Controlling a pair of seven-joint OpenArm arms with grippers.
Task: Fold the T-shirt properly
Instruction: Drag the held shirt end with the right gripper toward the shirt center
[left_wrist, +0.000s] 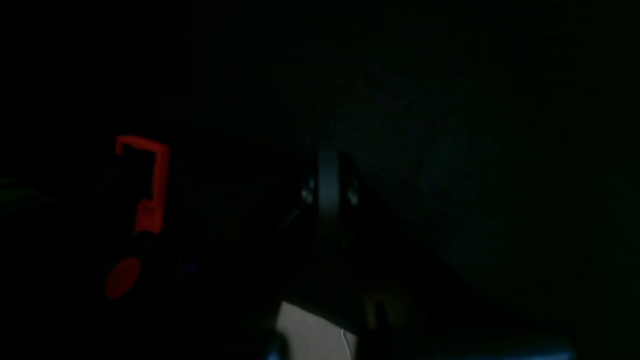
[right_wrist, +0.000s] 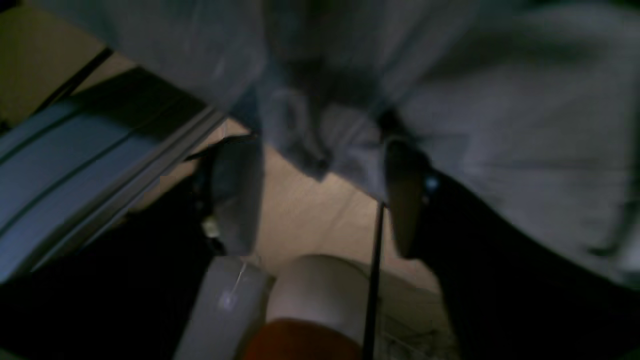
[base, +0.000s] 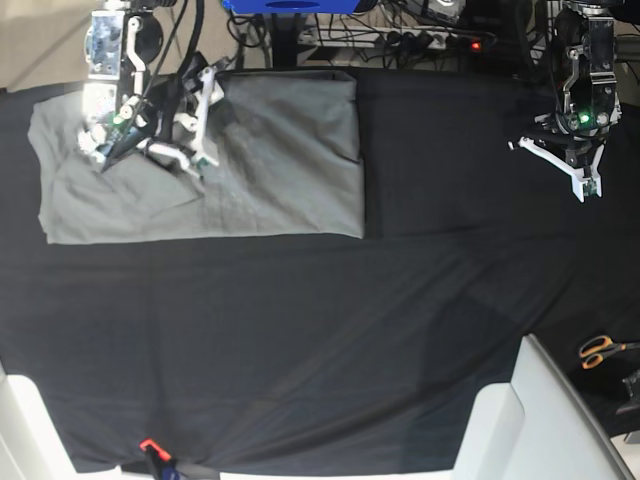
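Right tool (base: 190, 125) open at a bunched T-shirt (base: 280, 150) fold; left tool (base: 578, 172) over the surface (base: 300, 330), state indeterminable.

Right end effector (base: 150, 135) seemingly open; left (base: 570, 160) hovers.

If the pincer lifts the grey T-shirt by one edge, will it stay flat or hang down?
The T-shirt would probably hang limp: in the right wrist view its cloth bunches into soft folds near the right pincer. It looks light, since it lies thin and wrinkled on the black table cloth. It would likely drag and crease rather than slide neatly.
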